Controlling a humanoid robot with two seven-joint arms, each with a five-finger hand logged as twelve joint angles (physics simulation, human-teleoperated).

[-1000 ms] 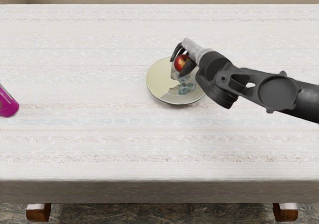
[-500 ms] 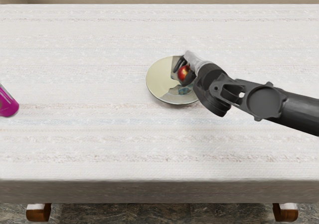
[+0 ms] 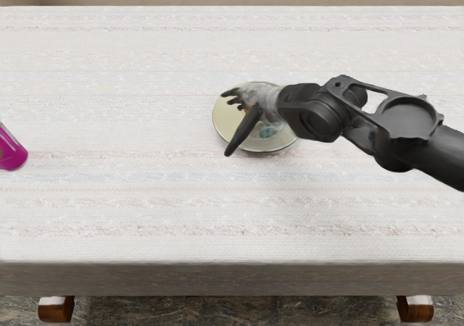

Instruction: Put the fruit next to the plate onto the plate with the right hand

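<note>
One right hand (image 3: 251, 105), fingers splayed and gripping nothing, hovers over the plate (image 3: 226, 120) at frame centre; we should lift it straight up, clear of the rim.

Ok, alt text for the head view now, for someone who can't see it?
The right hand hangs over the plate on the table, fingers spread and gripping nothing; the fruit cannot be made out beneath it. A magenta object shows at the picture's left edge.
</note>
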